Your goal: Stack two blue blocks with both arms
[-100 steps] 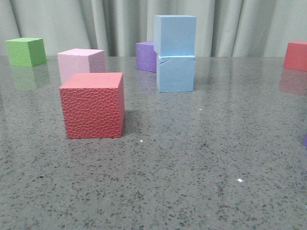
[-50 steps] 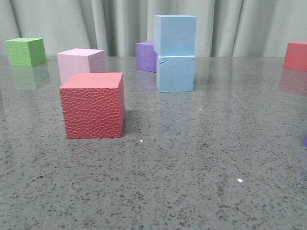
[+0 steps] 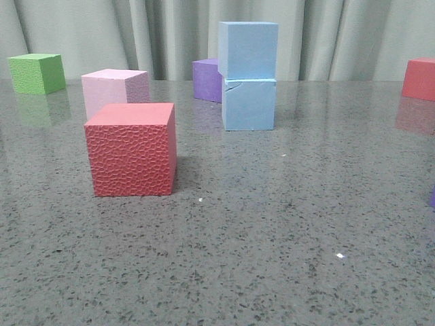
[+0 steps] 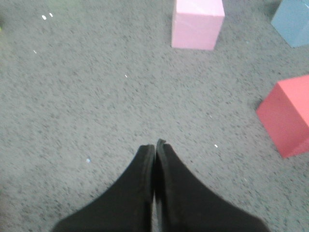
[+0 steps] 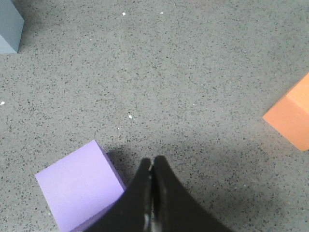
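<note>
Grey speckled table (image 3: pixel 272 238) | blue blocks (image 3: pixel 249 75) stacked | left claw (image 4: pixel 155 147) together | right claw (image 5: pixel 151 164) together

My stacked blue blocks (image 3: pixel 249 75) hide part of the dark purple cube (image 3: pixel 206 79) behind them. The far red cube (image 3: pixel 419 79) is cut by the frame's right edge; a purple sliver (image 3: pixel 432 197), perhaps another cube, barely shows there.
</note>
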### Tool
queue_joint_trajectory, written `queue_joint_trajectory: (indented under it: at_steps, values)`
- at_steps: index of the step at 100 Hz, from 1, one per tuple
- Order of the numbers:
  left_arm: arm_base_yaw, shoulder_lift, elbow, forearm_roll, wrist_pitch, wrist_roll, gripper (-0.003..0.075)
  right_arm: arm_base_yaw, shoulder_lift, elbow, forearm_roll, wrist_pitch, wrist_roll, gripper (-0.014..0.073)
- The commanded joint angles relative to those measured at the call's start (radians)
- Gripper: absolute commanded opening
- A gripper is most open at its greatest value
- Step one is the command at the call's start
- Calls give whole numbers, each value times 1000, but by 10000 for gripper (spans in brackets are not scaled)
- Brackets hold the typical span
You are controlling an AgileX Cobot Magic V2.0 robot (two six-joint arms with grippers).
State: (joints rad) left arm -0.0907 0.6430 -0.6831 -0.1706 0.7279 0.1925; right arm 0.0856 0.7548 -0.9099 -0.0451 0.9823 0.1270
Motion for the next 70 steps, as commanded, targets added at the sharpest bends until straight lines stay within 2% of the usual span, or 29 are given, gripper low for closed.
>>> queue_joint_trajectory:
  at_steps: [1, 19, 38, 45, 70]
  values:
    - [0, -15, -20, 15, -120, -7, -19, -6, -7, -25, -2, -49, -10, -69]
    - [0, -98, 48, 79, -278, -27, -19, -6, -7, -25, -2, -50, -10, -69]
    - [0, -231, 215, 234, -465, -225, -19, -6, -7, -25, -2, -50, -10, -69]
    - [0, -284, 276, 275, -499, -268, -19, -6, -7, -25, -2, -50, -10, -69]
    - [0, -455, 462, 296, -537, -270, -19, -6, -7, -25, -2, -50, -10, -69]
